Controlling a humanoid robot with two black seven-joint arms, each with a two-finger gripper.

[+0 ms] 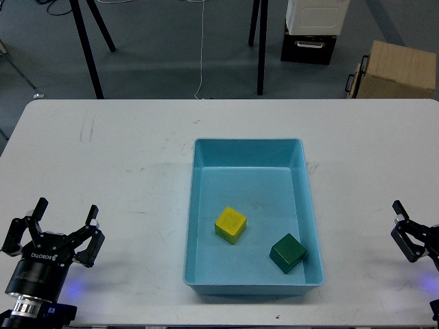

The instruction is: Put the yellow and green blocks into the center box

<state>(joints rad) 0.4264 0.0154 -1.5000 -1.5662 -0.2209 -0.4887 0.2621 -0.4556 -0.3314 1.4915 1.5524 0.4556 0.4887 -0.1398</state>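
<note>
Head view: white tabletop (123, 157) seen from above, with both arms low at the near edge.
Center box: light-blue tray (199, 226) lies between the two end effectors, well apart from each; its long axis runs away from the robot, short sides near and far.
Yellow block: yellow block (230, 225) sits on the tray floor, right of and slightly beyond the left end effector, turned so its corners point roughly toward the tray walls.
Green block: green block (287, 253) sits on the tray floor near the tray's near right corner, left of the right end effector, also turned at an angle; it lies near the yellow block, not touching it.
Left end effector: left end effector (66, 214) hovers over the tabletop at the near left, fingers pointing away from the robot and spread apart, nothing between them.
Right end effector: right end effector (400, 218) shows only partly at the right edge; whether its fingers are apart or together I cannot tell.
Beyond the tabletop: tan wooden cabinet (396, 70) and black-and-white crate (312, 31) stand on the floor, far past both end effectors.
</note>
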